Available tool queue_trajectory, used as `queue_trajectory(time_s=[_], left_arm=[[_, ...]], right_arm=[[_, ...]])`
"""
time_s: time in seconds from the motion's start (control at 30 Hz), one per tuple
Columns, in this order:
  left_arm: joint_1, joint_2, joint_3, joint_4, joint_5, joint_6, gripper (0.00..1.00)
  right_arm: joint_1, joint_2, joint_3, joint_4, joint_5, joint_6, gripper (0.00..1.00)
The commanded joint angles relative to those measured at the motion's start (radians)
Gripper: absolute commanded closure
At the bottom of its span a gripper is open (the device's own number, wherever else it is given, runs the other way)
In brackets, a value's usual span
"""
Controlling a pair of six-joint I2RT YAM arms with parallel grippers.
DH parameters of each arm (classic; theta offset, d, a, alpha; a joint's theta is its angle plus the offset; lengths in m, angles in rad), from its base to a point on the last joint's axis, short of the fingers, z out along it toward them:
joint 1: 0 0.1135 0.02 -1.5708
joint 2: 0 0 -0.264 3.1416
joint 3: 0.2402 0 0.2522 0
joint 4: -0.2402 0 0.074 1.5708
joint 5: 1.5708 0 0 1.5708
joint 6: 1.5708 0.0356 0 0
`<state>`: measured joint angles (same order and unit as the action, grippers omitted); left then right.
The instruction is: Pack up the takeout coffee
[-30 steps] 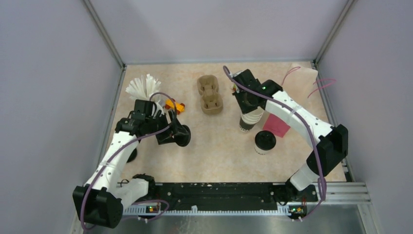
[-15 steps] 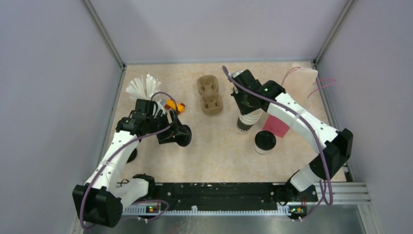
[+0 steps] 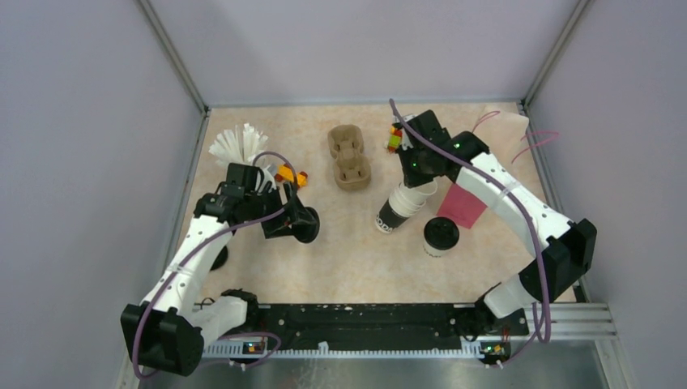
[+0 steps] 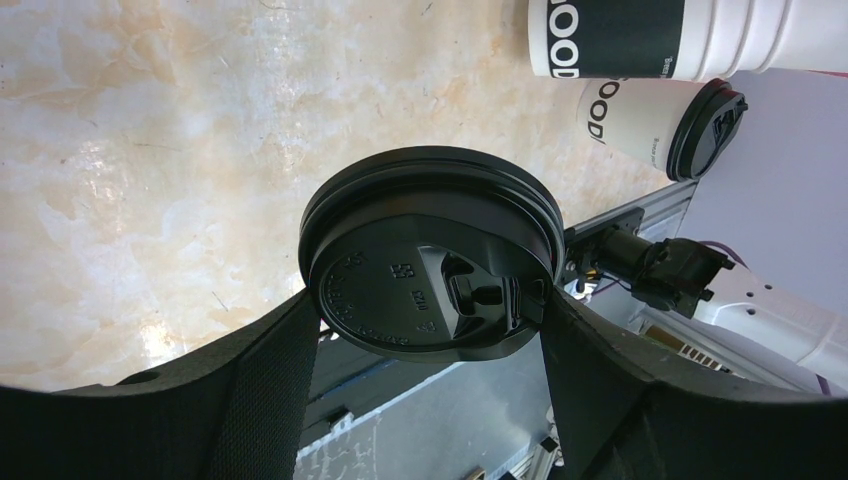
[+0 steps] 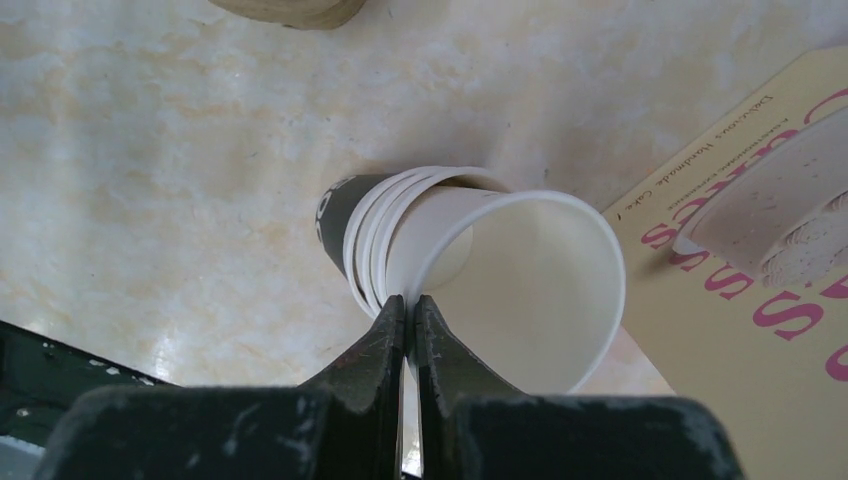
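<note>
Left side first: the cup of white sticks (image 3: 237,146) sits around 10 o'clock on the desk (image 3: 340,259). Just toward 5 o'clock from it, the left hand (image 3: 296,220) hasn't budged, with its fingers spread wide and clamped on the edges of a black lid (image 4: 430,265). The pulp tray (image 3: 349,159) is up at 12 o'clock.

What did change is the right hand (image 5: 410,305). It's risen and turned a little, fingers pinched tight on the rim of the innermost cup. The stack of cups (image 3: 398,207) was nearly upright and now leans over, dark bottom swung toward 7 o'clock. The lidded cup (image 3: 441,236) stands near the stack's 4 o'clock side, same spot as before, next to the pink card (image 3: 463,207).
</note>
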<state>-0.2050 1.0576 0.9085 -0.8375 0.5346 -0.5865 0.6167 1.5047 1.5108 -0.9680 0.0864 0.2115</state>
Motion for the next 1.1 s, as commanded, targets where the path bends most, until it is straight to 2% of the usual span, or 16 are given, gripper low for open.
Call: queue_trajectory(time_s=[0.0,0.1,0.3,0.4,0.73,1.07], left_arm=[[-0.007,0.01,0.04,0.031,0.011,0.023,0.24],[-0.009,0.008,0.033,0.04,0.013,0.02,0.24],[-0.011,0.016,0.033,0.047,0.019,0.017,0.24],[-0.014,0.021,0.035,0.05,0.019,0.022,0.25],[-0.023,0.024,0.033,0.042,0.015,0.03,0.25],[-0.028,0.021,0.047,0.03,-0.001,0.036,0.25]], right_arm=[[0.08,0.014,0.032,-0.042,0.11,-0.034,1.0],[0.126,0.043,0.049,-0.101,0.229,-0.062,1.0],[0.13,0.022,0.092,-0.091,0.184,-0.036,1.0],[0.145,0.004,0.063,-0.054,0.153,-0.006,1.0],[0.207,0.074,0.131,-0.187,0.468,0.014,1.0],[0.21,0.076,0.264,-0.227,0.371,0.027,1.0]])
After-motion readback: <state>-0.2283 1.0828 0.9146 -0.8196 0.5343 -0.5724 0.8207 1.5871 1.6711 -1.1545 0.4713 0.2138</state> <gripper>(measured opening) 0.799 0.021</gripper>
